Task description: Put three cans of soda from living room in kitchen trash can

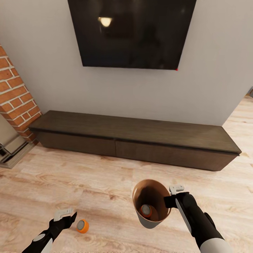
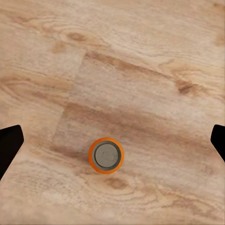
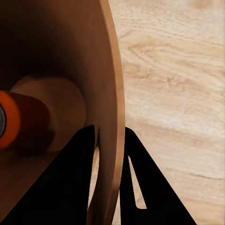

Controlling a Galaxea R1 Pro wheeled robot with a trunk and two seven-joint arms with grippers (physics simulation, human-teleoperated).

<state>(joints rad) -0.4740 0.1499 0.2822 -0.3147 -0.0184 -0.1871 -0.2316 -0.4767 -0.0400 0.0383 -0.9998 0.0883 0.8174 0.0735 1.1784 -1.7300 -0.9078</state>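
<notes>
Orange and upright, a can (image 1: 82,226) is seen on the wood floor (image 1: 105,189) at the lower left of the head frame, its grey top facing up, so its long axis is taken to run vertically. It lies just to the right of the left claw (image 1: 65,215), which hangs over it with jaws spread wide and nothing held; in the left wrist view the can (image 2: 106,155) sits below frame centre, between the two dark fingertips (image 2: 9,143) at the edges but off the midline. The left arm is judged much the nearer, since the right claw (image 1: 174,196) is clamped on the rim of the bin (image 1: 151,203), held off the floor at lower centre-right. Inside the bin a second orange can (image 1: 146,211) is seen lying at the bottom. A small shift toward the can before descending is judged necessary.
</notes>
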